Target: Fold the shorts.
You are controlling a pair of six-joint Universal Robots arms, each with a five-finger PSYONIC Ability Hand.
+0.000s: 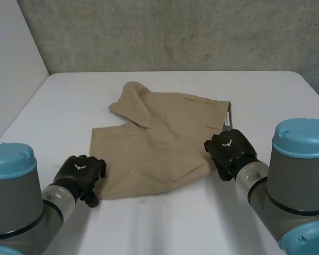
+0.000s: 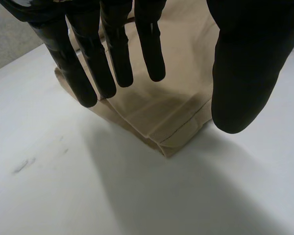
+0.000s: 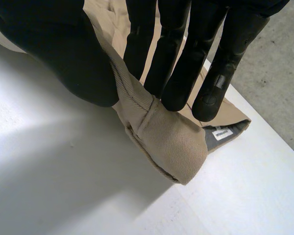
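Khaki twill shorts (image 1: pixel 159 143) lie spread on the white worktop (image 1: pixel 69 101), waist toward the robot's right, legs toward its left; the far leg has a flap turned over on itself. Grey concrete wall (image 1: pixel 175 32) stands behind. The left robot hand (image 1: pixel 82 172) is at the near hem corner of the near leg. In the left wrist view its fingers (image 2: pixel 115 54) are straight and set apart from the thumb, released, with the hem corner (image 2: pixel 166 142) lying flat on the worktop beneath them; contact with the cloth cannot be told. The right robot hand (image 1: pixel 228 149) is at the near end of the waistband. In the right wrist view its thumb (image 3: pixel 54 54) and fingers (image 3: pixel 171 58) pinch a raised fold of the waistband (image 3: pixel 171 142), lifted off the worktop. A small white label (image 3: pixel 220 133) shows on the grey inner lining just beyond the fold.
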